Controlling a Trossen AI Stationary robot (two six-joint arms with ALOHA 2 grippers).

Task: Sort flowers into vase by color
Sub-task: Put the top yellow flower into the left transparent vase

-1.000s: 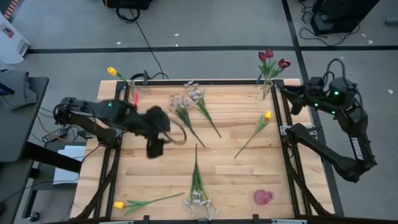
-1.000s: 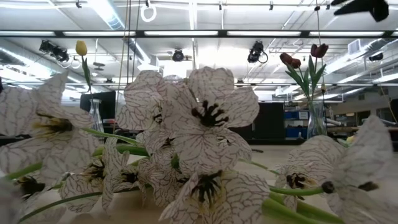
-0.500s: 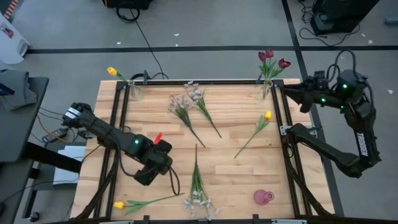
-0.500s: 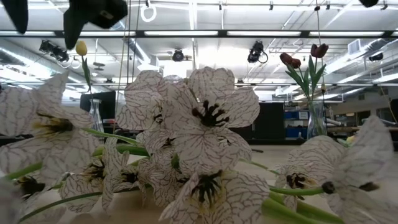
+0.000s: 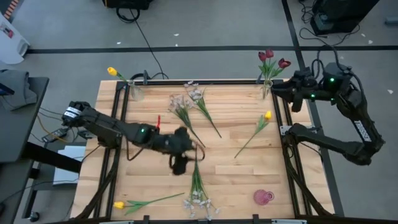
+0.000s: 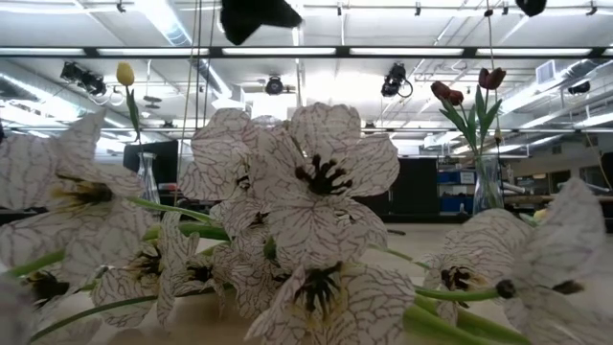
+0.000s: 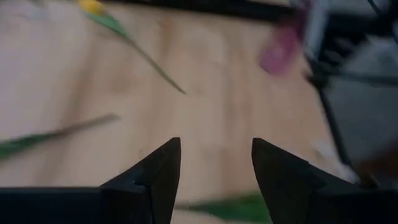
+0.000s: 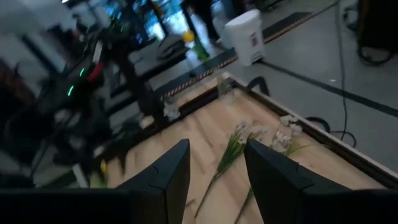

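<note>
Here, left gripper [image 7: 216, 165] jaws apart over blurred table [image 7: 217, 106], right gripper [image 8: 216, 163] jaws apart, empty.

My left hand [image 5: 179, 163] hangs over the middle of the surface [image 5: 236, 171], just left of a whitish spray [image 5: 197, 183] whose blossoms lie at the near edge. To the spray's left, near the near-left corner, a tulip [image 5: 138, 203] lies flat. Two more sprays [image 5: 191, 109] lie toward the far edge, behind my left hand. Right of centre another tulip [image 5: 256, 130] lies slanted. One vase [image 5: 135, 92] stands at the far-left corner with a single tulip [image 5: 112, 71] in it; another vase [image 5: 267, 88] at the far-right corner holds three tulips [image 5: 272, 59]. My right hand [image 5: 278, 89] waits just beside that vase, over the right rail.
</note>
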